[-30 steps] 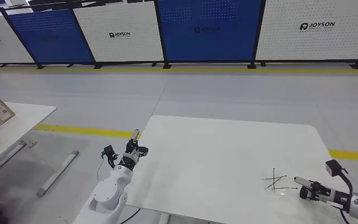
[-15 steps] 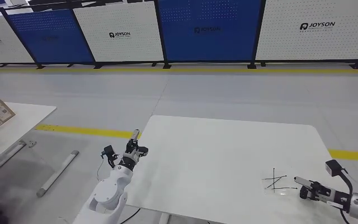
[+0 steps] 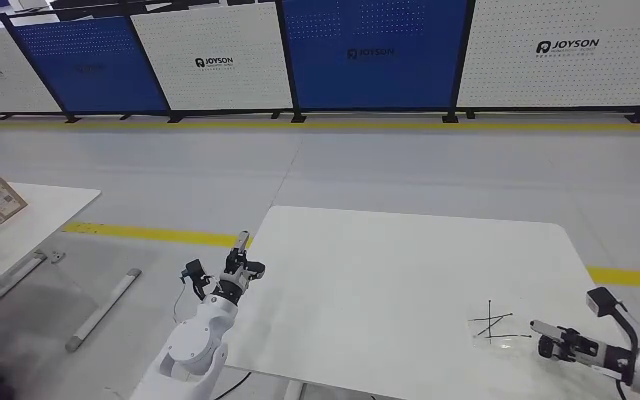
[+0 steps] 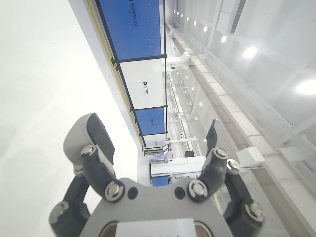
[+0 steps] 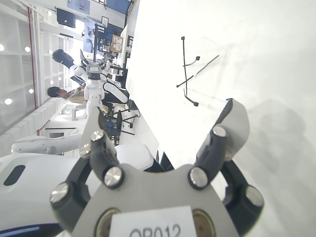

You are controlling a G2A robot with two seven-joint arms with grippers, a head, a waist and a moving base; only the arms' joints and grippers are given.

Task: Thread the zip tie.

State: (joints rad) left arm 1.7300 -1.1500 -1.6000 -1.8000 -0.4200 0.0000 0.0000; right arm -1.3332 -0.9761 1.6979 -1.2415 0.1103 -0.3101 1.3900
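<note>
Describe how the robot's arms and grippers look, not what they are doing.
The left arm and right arm have glossy white shells with black wrist parts. The left gripper and right gripper each have a grey metal base plate, black links with silver bolts, pale grey fingers with black ribbed pads, and a white label.

white table (image 3: pixel 400 270) — pegboard panels (image 3: pixel 320 60) behind
</note>
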